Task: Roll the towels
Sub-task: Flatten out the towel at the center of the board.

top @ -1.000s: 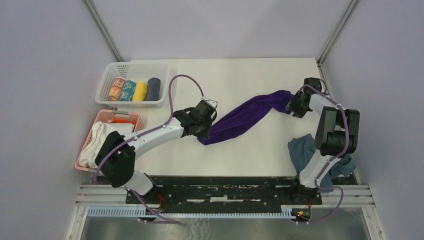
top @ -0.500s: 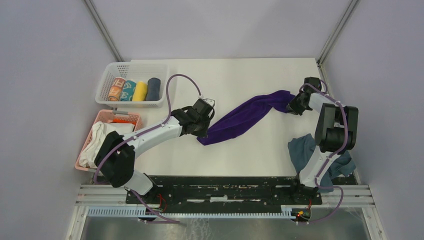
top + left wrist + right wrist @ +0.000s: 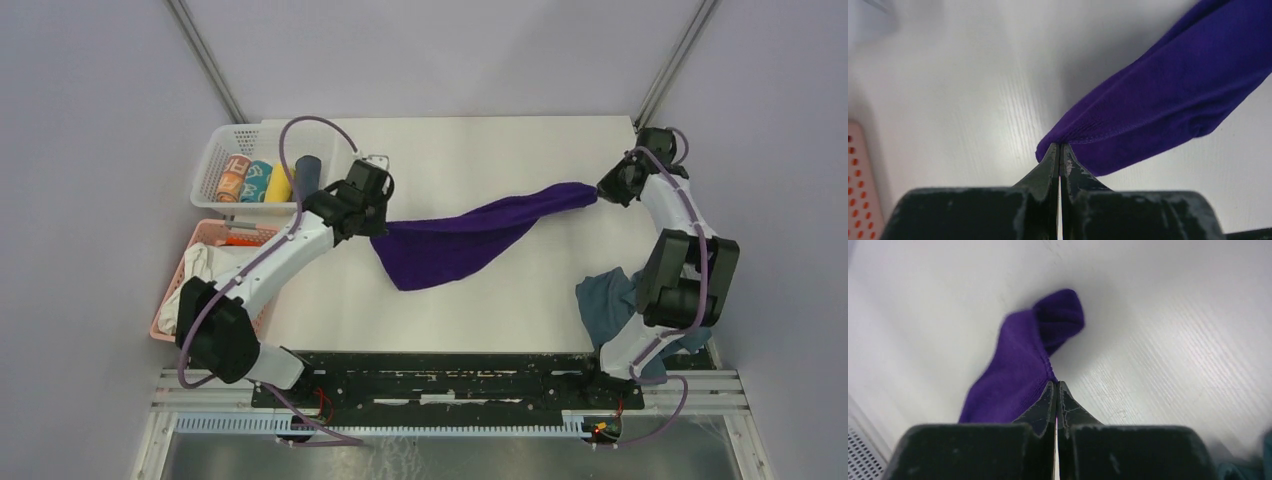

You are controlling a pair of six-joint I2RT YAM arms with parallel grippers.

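Two baskets sit at the table's (image 3: 480, 150) left edge. The white basket (image 3: 213, 165) at the far side holds four rolled cloths side by side (patterned orange, teal, yellow and a dark one), and the left arm's forearm crosses over its near right corner. Just in front of it, the pink basket (image 3: 205, 232) holds a white cloth bundle (image 3: 190, 285), and the same arm passes above that basket's right side. The slate-grey towel (image 3: 598, 300) lies crumpled at the near right of the table, partly hidden behind the right arm's lower links.

The purple towel (image 3: 470, 235) is strung between the two arms across the middle of the table. Its upper edge is drawn fairly straight, and a loose triangular flap hangs toward the near side. The left gripper (image 3: 372, 215) is pinched tight on the towel's left corner; in its wrist view the fingertips meet with only a fold of cloth between them. The right gripper (image 3: 603, 192) is likewise clamped on the right corner, with a small purple tip poking out beyond the fingers.
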